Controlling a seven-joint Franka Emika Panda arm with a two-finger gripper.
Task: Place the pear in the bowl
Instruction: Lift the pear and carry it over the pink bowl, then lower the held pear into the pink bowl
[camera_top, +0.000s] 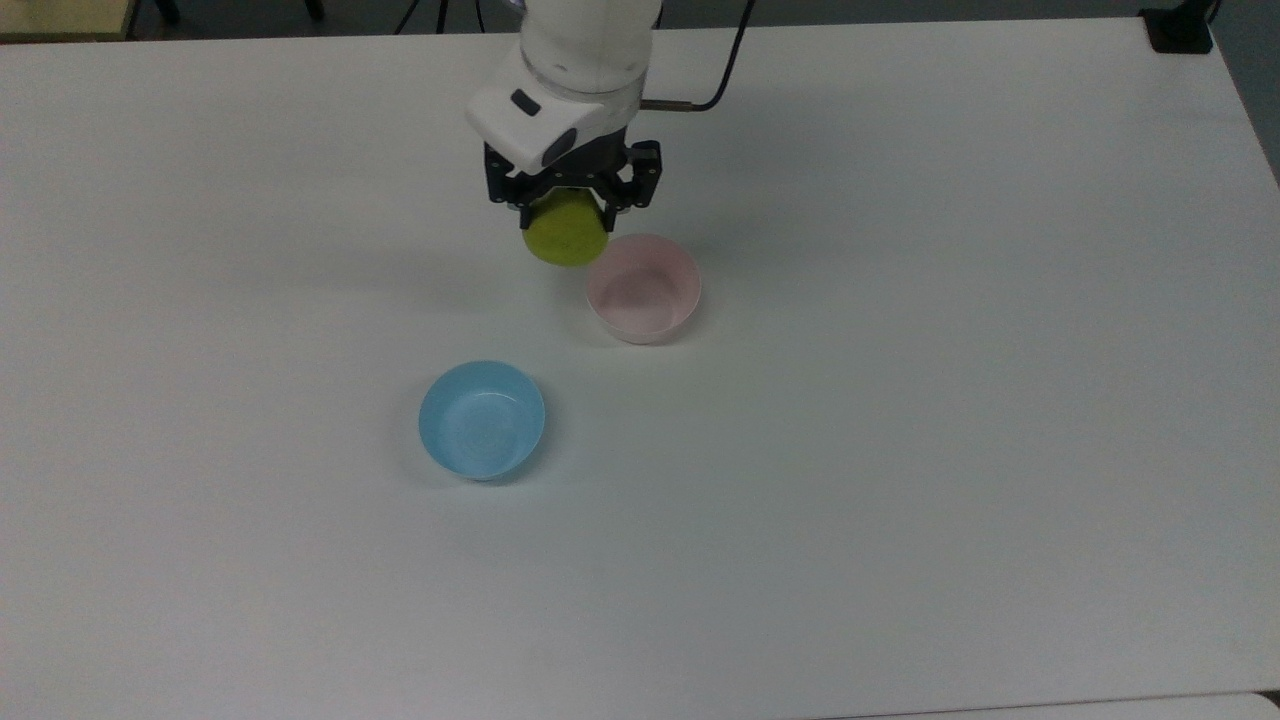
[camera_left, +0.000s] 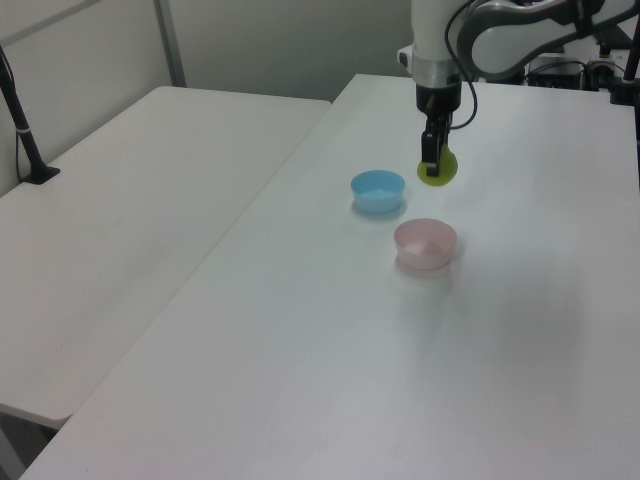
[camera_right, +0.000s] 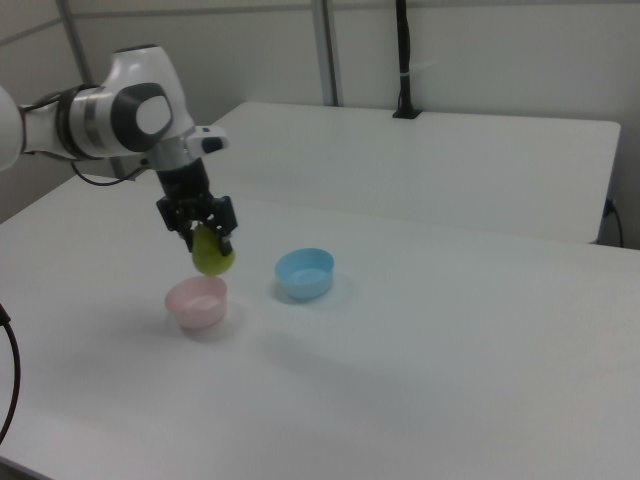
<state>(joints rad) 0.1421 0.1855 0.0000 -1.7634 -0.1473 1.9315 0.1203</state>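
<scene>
My gripper (camera_top: 566, 210) (camera_left: 432, 172) (camera_right: 207, 240) is shut on the yellow-green pear (camera_top: 566, 236) (camera_left: 440, 171) (camera_right: 214, 255) and holds it in the air above the table. The pale pink bowl (camera_top: 643, 288) (camera_left: 425, 243) (camera_right: 197, 302) stands on the white table, just to the lower right of the pear in the top view. In the right view the pear hangs just above the pink bowl's far rim. The bowl holds nothing.
A light blue bowl (camera_top: 482, 420) (camera_left: 378, 190) (camera_right: 304, 273) stands on the white table (camera_top: 900, 450), below and left of the pink bowl in the top view. A second white table (camera_left: 120, 210) adjoins in the left view. A black cable trails from the arm (camera_top: 715, 80).
</scene>
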